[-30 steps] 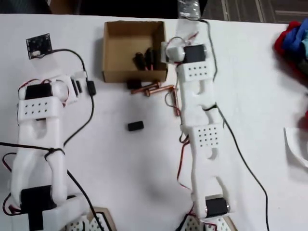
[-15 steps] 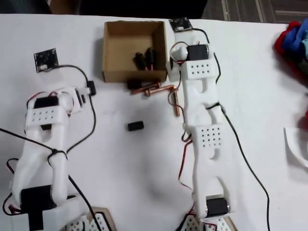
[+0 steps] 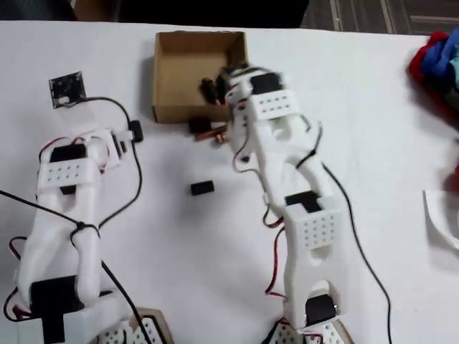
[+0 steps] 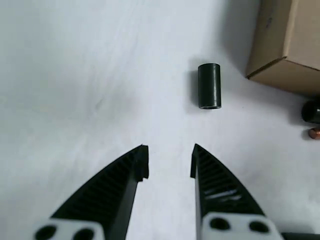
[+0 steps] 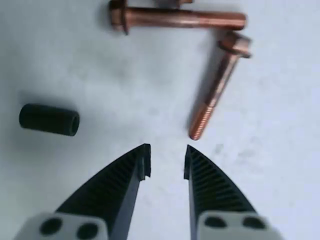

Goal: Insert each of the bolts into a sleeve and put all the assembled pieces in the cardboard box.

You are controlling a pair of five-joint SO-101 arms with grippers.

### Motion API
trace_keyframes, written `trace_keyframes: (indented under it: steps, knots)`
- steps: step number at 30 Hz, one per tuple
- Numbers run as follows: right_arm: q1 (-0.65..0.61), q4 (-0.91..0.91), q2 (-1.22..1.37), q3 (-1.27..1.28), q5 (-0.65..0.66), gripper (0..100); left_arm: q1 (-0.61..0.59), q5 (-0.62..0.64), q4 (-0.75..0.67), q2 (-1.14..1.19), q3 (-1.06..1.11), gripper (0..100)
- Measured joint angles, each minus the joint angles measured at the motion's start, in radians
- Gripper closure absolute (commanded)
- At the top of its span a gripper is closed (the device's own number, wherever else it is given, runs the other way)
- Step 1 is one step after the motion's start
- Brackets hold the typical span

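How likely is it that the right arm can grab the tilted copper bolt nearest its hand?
Likely yes. The right hand is open, and the tilted bolt lies on the bare table just ahead of it, threaded end nearest. Nothing sits between them; the other bolt lies beyond its head.

light: bright, diffuse | shadows: soft, faint | table (image 3: 401, 143): washed white

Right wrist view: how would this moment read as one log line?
right gripper open, empty | nearer bolt just off its tips | second bolt beyond | sleeve lying loose | left gripper open
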Motion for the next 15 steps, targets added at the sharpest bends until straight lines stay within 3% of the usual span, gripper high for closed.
trace_keyframes:
  steps: [10, 15]
  knots:
    - [-0.189, -0.041, -0.061, 0.048, 0.244, 89.3, -0.319, 0.000, -0.144, 0.000, 0.000, 84]
    - [-0.272, -0.080, -0.060, 0.055, 0.361, 88.8, -0.404, 0.000, -0.249, 0.110, 0.000, 84]
